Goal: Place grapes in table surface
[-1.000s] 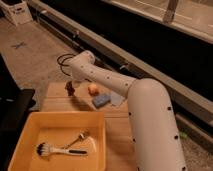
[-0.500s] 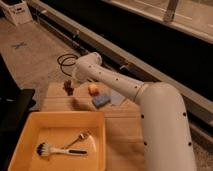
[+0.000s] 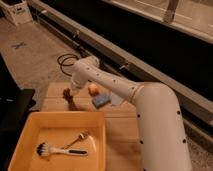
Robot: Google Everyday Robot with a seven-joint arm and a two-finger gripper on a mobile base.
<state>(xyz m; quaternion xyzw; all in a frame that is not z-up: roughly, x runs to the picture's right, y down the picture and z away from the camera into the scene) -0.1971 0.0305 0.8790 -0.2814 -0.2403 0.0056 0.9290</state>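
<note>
From my station the white arm [image 3: 150,107] fills the right side, reaching over the table surface [image 3: 122,132] past the yellow tray [image 3: 102,131], which I use as my landmark. The tray holds a brush [image 3: 57,150] and a fork [image 3: 80,137], nearest me. Beyond its far right corner lie a blue block [image 3: 100,101] and, further back, an orange cube [image 3: 93,88]. Beyond the tray's far rim, toward its middle, the gripper [image 3: 70,99] hangs low over the wood with the grapes [image 3: 67,93] at its tip. I judge the placing nearly done: the bunch looks at or just above the planks, release not confirmed. Whether the pincer is clamped or has let go, I cannot tell.
</note>
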